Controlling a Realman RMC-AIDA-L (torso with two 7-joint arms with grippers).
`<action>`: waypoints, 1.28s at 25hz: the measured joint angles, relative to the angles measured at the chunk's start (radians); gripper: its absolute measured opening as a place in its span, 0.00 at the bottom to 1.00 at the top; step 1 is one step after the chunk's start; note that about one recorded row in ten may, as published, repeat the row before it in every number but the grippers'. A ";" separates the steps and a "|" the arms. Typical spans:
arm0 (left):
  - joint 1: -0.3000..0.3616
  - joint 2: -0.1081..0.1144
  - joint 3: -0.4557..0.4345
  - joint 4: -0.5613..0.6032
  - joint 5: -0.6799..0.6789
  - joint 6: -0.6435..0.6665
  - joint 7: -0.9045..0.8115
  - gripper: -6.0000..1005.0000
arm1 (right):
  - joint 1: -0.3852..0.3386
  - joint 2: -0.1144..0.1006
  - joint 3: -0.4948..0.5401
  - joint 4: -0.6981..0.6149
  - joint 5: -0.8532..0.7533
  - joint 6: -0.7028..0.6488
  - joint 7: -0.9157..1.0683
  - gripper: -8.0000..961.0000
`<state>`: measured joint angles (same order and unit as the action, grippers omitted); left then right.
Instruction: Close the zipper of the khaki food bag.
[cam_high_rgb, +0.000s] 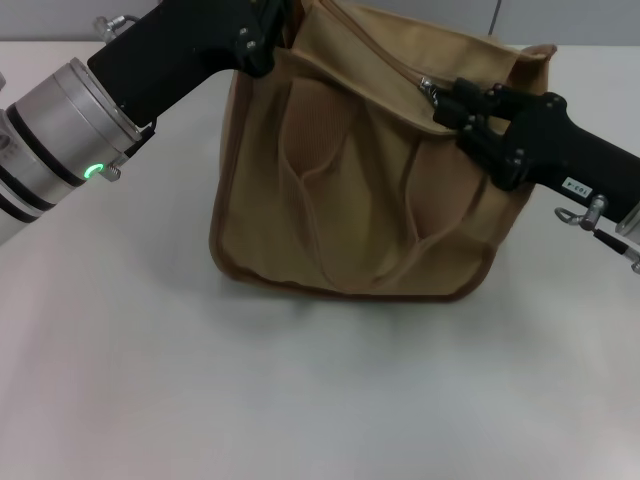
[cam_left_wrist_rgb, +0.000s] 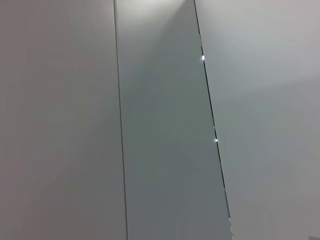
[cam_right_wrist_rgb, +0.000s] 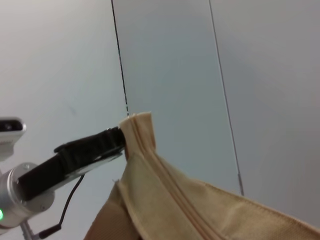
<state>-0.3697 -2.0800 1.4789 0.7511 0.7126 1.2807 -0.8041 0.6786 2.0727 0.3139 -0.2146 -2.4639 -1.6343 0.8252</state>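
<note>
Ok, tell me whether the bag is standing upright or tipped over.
Upright: the khaki food bag stands on its base on the table, left pincer at one top end, right pincer at the zipper.

Your head camera looks forward and down from above onto the grey surface (cam_high_rgb: 300, 400), with the khaki food bag (cam_high_rgb: 360, 180) standing mid-frame and both arms reaching in from the sides. Your left wrist camera faces away from the work: you get only pale wall panels (cam_left_wrist_rgb: 165, 140) and their seams. Your right wrist camera sits close beside the bag's top edge, looking along the zipper (cam_right_wrist_rgb: 175, 195) toward the left gripper (cam_right_wrist_rgb: 112, 142) at the far end. Head and right wrist views share that bag top and left arm.
</note>
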 joint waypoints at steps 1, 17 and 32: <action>0.000 0.000 0.000 -0.001 0.000 0.000 0.000 0.05 | 0.000 0.000 0.000 0.000 0.000 0.000 0.000 0.27; 0.000 0.000 0.003 0.000 -0.001 -0.001 0.000 0.05 | 0.020 0.001 -0.087 -0.040 0.030 0.008 0.109 0.20; -0.002 0.000 0.003 -0.003 -0.001 -0.001 0.000 0.05 | 0.044 0.004 -0.140 -0.036 0.030 0.082 0.113 0.20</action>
<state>-0.3713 -2.0801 1.4819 0.7483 0.7116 1.2796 -0.8037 0.7227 2.0768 0.1738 -0.2510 -2.4337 -1.5523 0.9380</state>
